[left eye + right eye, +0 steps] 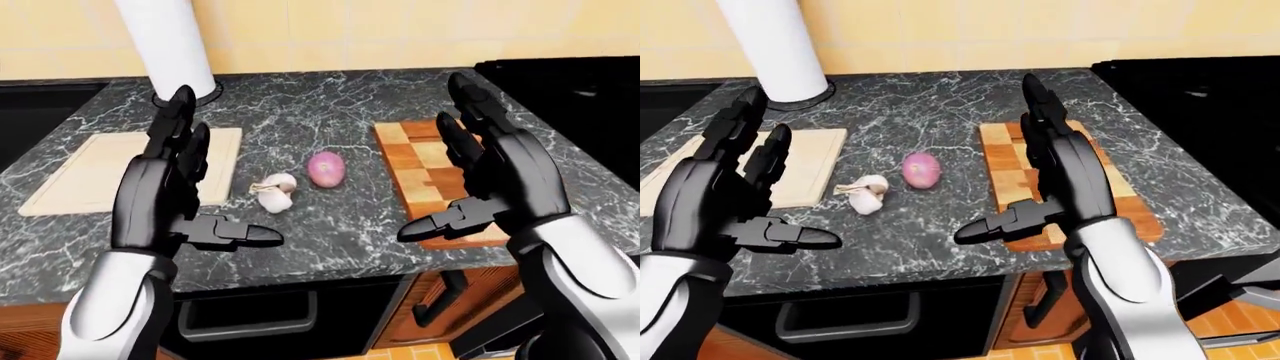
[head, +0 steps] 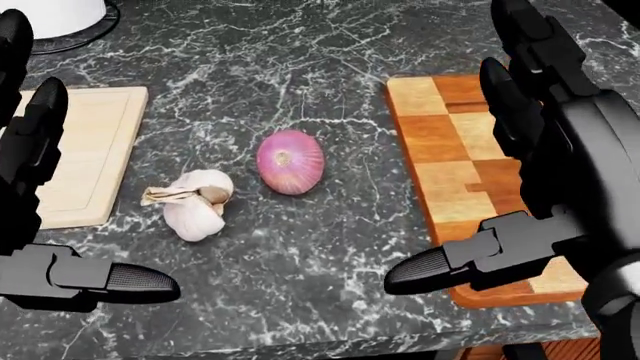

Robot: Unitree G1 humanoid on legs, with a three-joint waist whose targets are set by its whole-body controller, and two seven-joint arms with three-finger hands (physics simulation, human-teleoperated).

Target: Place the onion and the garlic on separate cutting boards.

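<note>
Both raised above the dark marbled bench (image 2: 330, 45), palms turned inward, fingers pointing up and thumbs stretched toward each other. Left hand (image 1: 165, 199) spread wide open, holding nothing, hovering over the right end of the pale cutting board (image 1: 95, 169). Right hand (image 1: 490, 184) likewise spread wide open and empty, over the checkered cutting board (image 2: 440, 157). Nothing on either board. Between the boards, lying on the bare bench: garlic (image 2: 195, 202) on the left, red onion (image 2: 291, 161) just beside it on the right (close, but apart as far as can be told). Seen in the eye views: white cylinder (image 1: 165, 45) standing near the top edge of the bench, yellow tiled wall (image 1: 400, 30) beyond, oven handle (image 1: 845, 311) below the bench edge, black stove (image 1: 1200, 97) at right.
</note>
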